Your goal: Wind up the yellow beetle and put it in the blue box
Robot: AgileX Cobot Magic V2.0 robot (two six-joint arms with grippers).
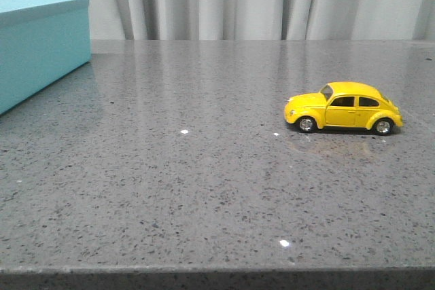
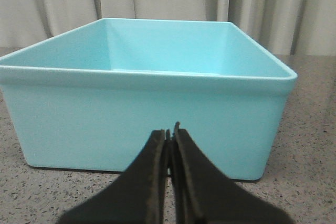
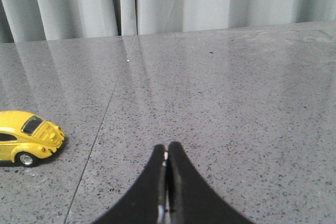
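Your table [image 1: 204, 188] is the biggest thing here: a grey speckled stone-like slab, polished enough to throw a faint reflection under the car, with a seam line running across it in the right wrist view. Behind it hangs a pale pleated curtain [image 1: 238, 1], falling in soft vertical folds.

Next comes the blue box [image 1: 41, 45], sitting at the far left of the table in the front view and cut off by the frame edge. It is rectangular, matte turquoise, with flat sides and a slightly flared rim; from the left wrist view you look over its open top (no lid on it) into a smooth interior.

The yellow beetle [image 1: 343, 108] stands on its four wheels on the right side of the table, well apart from the box, nose pointing left. It is glossy, rounded, with dark windows and silver hubs.

Your left pincer [image 2: 170, 132] sits low, facing the box's near wall, its two black fingers pressed together on nothing. Your right pincer [image 3: 167, 153] is likewise closed and empty, low over bare table, with the beetle off to one side, not touching it.
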